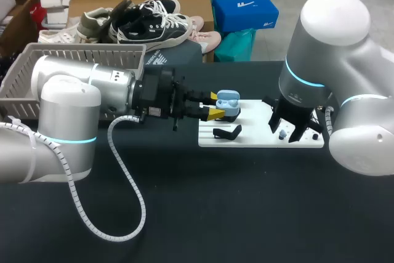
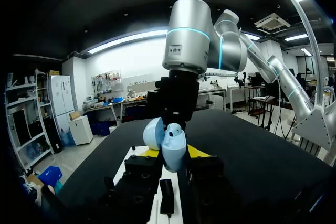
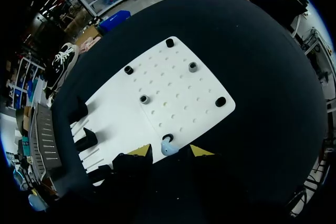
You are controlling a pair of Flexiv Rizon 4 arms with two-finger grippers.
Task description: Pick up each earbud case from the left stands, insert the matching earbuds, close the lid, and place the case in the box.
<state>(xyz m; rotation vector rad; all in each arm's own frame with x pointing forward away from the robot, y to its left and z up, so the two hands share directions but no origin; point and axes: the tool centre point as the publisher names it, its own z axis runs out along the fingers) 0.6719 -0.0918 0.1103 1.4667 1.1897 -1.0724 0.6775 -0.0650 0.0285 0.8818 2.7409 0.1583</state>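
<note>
My left gripper point(image 1: 215, 105) is shut on a light-blue earbud case point(image 1: 228, 104) and holds it, lid open, above the left end of the white board point(image 1: 258, 137). In the left wrist view the case point(image 2: 173, 149) sits between the yellow tips, with my right arm straight ahead. My right gripper point(image 1: 290, 129) hangs over the board's right part, pointing down. In the right wrist view a small light-blue earbud point(image 3: 167, 147) rests at the board's point(image 3: 173, 93) near edge, between my right gripper's point(image 3: 171, 151) open fingers; neither finger touches it.
A black stand point(image 1: 226, 132) sits on the board's left part, below the held case. Black pegs point(image 3: 143, 99) and two grey ones point(image 3: 192, 66) stud the perforated board. A grey basket point(image 1: 24, 84) stands at the table's far left, behind my left arm.
</note>
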